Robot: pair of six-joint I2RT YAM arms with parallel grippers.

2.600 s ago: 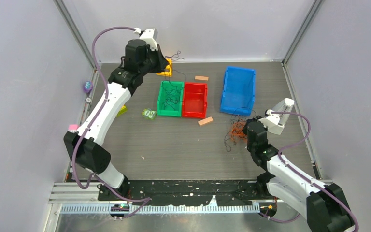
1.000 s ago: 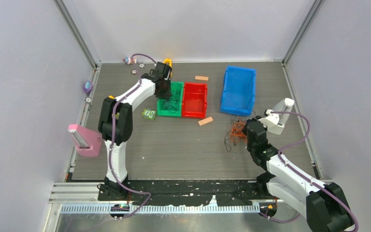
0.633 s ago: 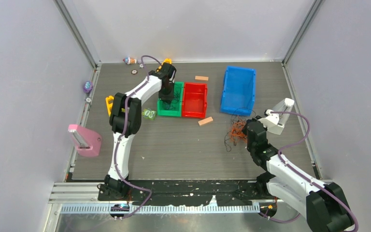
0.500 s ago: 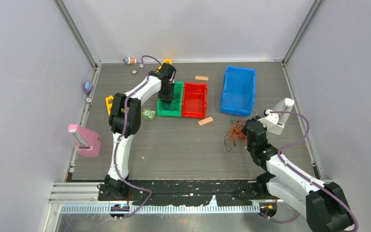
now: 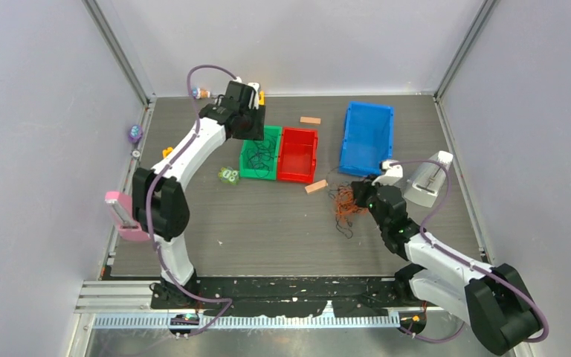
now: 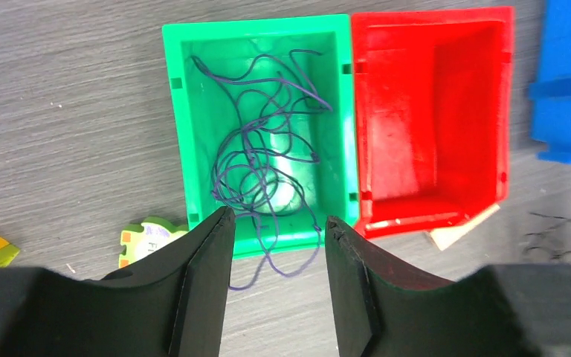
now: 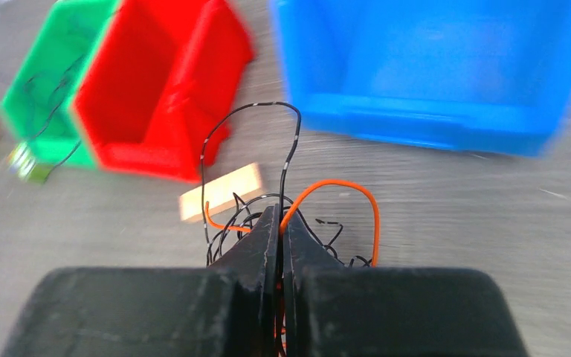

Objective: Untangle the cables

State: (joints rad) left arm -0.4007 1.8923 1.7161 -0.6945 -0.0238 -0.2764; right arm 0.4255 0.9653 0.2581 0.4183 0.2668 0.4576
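Observation:
The cables lie in two places. Dark thin strands [image 6: 268,152] are coiled in the green bin [image 6: 253,27], with one loop hanging over its near wall; the top view shows them too [image 5: 262,153]. My left gripper [image 6: 279,217] hovers open over that bin with nothing between its fingers, seen from above at the bin's back left [image 5: 250,131]. An orange and black clump [image 5: 341,205] rests on the table right of centre. My right gripper [image 7: 280,212] is shut on orange [image 7: 357,186] and black strands of that clump, at its right edge in the top view [image 5: 358,196].
A red bin [image 5: 299,154] adjoins the green one, and a blue bin [image 5: 368,137] stands at the back right. Wooden blocks [image 5: 316,187] [image 5: 311,120], a green puzzle piece [image 5: 228,175], a pink object [image 5: 120,211] at the left edge and a white wedge [image 5: 425,180] lie around.
My left gripper rose out of the green bin and opened, leaving dark strands inside. My right gripper moved left, dragging the orange and black clump with it.

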